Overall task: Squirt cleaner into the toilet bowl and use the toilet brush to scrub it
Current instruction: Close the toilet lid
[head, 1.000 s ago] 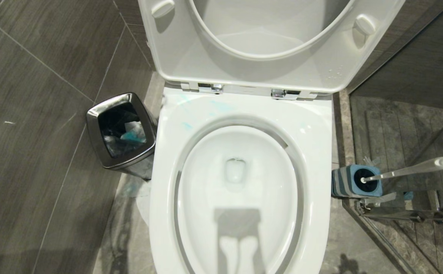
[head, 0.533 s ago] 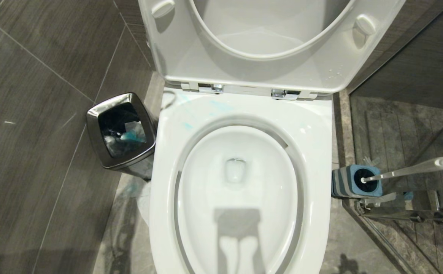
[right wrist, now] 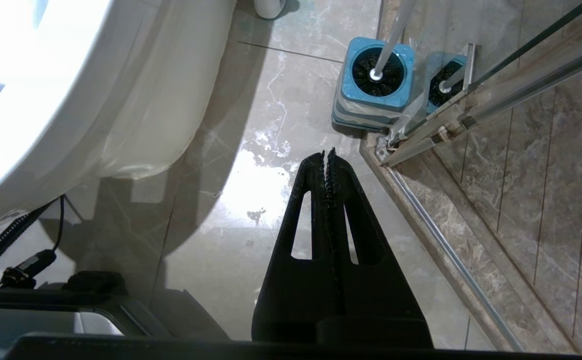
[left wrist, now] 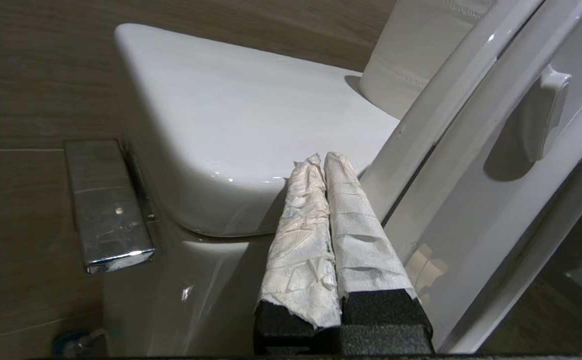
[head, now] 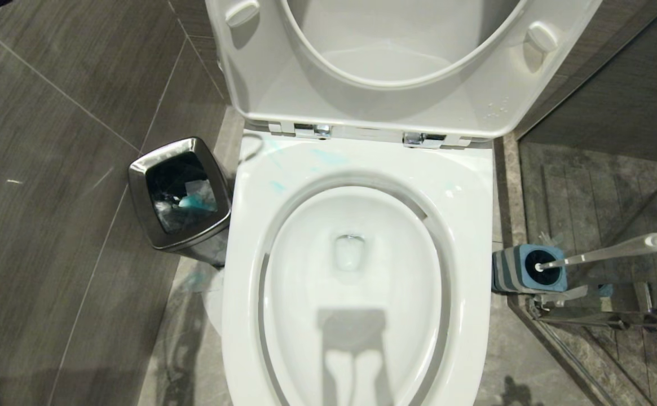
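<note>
White toilet bowl [head: 356,282] gapes, pale blue cleaner [head: 328,157] streaking its rim, while tissue-wrapped left gripper [left wrist: 324,162] and right gripper [right wrist: 326,156] stay pressed together.

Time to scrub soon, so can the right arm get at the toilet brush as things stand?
Probably yes: the shut right pincer hangs above bare floor near the toilet brush, nothing between; it must open first.

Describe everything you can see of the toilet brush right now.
The toilet brush has a slim, pale, plastic-looking handle with a rounded tip, leaning away from the toilet bowl toward the glass shower screen. Its dark bristle head sits down inside a squarish holder with a blue top and grey-and-blue striped sides. The holder stands on the stone floor between the bowl and the screen's metal frame. Neither gripper touches it; the glass mirrors it.
</note>
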